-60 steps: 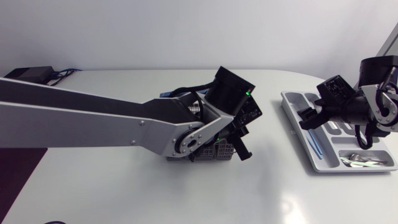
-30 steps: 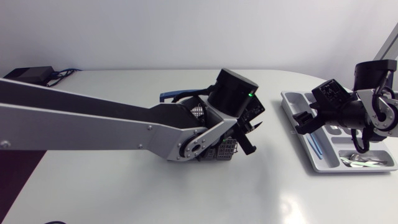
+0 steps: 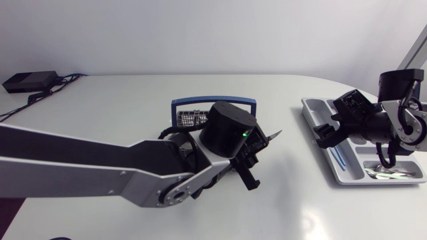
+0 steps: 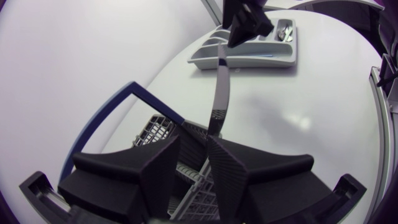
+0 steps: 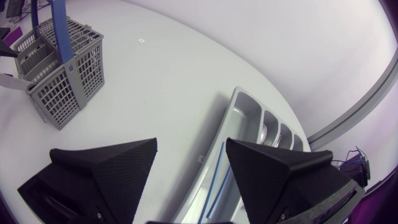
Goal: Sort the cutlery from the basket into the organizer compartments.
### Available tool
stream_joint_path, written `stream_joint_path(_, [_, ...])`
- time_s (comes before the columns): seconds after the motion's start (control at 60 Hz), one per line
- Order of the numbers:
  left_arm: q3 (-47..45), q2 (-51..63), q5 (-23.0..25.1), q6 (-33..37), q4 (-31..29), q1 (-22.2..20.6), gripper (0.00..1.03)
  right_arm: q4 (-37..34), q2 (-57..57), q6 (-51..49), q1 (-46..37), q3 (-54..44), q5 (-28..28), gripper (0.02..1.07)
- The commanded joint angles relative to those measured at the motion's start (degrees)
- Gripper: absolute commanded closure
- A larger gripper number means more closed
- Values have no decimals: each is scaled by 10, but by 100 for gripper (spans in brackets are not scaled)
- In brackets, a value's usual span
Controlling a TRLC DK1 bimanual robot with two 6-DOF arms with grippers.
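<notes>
Black wedge fingers of our left gripper (image 4: 194,142) are open at a knife (image 4: 219,93), not gripping its near end as far as the left wrist view lets us judge. The blade runs straight ahead of them. In the head view this gripper (image 3: 255,159) sits at centre frame, just right of the basket (image 3: 190,119), and the knife (image 3: 272,137) pokes out toward the upper right, clear of the mesh.

What the coming move turns on, we judge, is this: the organizer (image 3: 313,107) lies well apart from the knife, at the right of the frame, and the blade already points roughly that way. From the left wrist the organizer (image 4: 249,61) shows beyond the blade tip. Its long slots run from upper left to lower right in the head view, so the knife likely needs a turn to lie along one.

Our right gripper (image 3: 327,131) hangs over the organizer's left edge, fingers spread wide and empty (image 5: 189,168). It is nearer the tray, and our left gripper is empty too. A blue stick (image 3: 340,157) lies in one long slot.
</notes>
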Motion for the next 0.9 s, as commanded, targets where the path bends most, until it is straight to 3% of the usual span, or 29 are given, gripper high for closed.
stream_joint_path(0.0, [-19, -19, -4, 2, 20, -22, 67, 7, -3, -7, 2, -14, -3, 27])
stream_joint_path(0.083, [-13, -4, -4, -5, 28, -36, 61, 7, -4, -7, 2, -16, -3, 27])
stream_joint_path(0.383, [11, 48, -17, -5, 41, -60, 61, 7, -14, -13, 1, -26, -3, 27])
stream_joint_path(0.883, [62, 109, -91, -6, 103, -24, 61, 7, -24, -10, 10, -39, -3, 27])
